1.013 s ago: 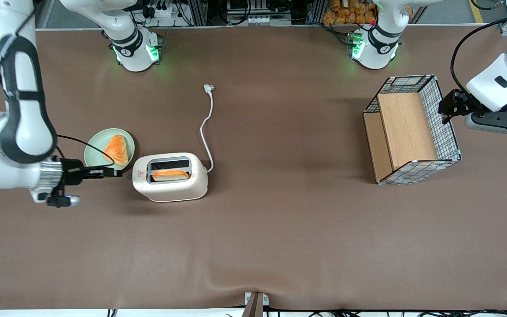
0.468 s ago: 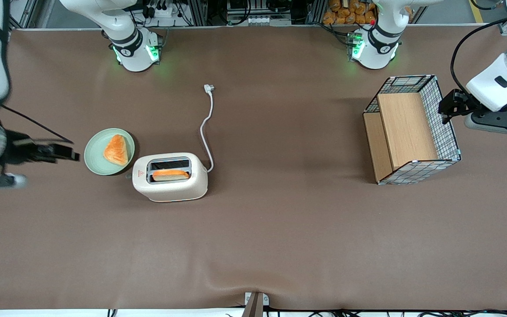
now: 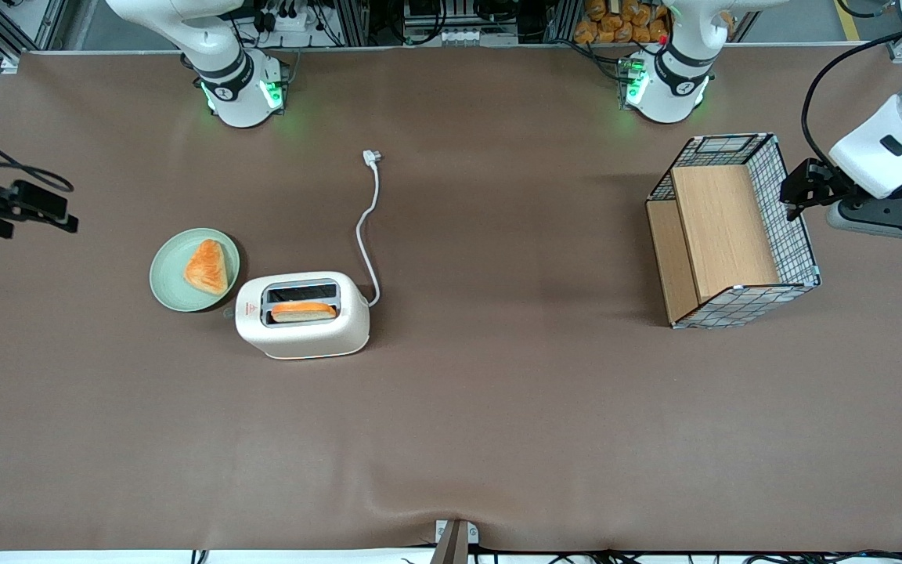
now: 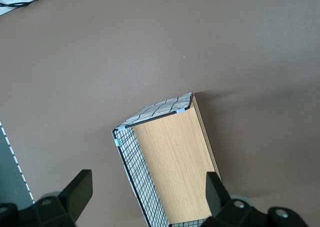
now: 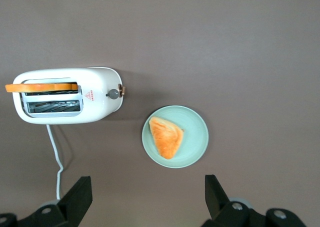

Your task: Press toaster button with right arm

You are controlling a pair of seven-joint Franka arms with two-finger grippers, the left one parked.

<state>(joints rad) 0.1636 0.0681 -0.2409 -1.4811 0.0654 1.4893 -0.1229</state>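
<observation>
Your pincer (image 3: 67, 219) hangs spread, well apart from the toaster (image 3: 302, 315). Its button (image 5: 114, 93) faces the plate (image 5: 192, 152), so approach it from that end.

— What else sits on my table?
— Green plate (image 3: 165, 283) with a triangular orange pastry (image 3: 207, 266) on it.
— And toward the parked arm's end?
— Wire-mesh basket (image 3: 789, 219) with wooden panels inside, well apart from the plate. Brown mat (image 3: 498, 423) under everything.
</observation>
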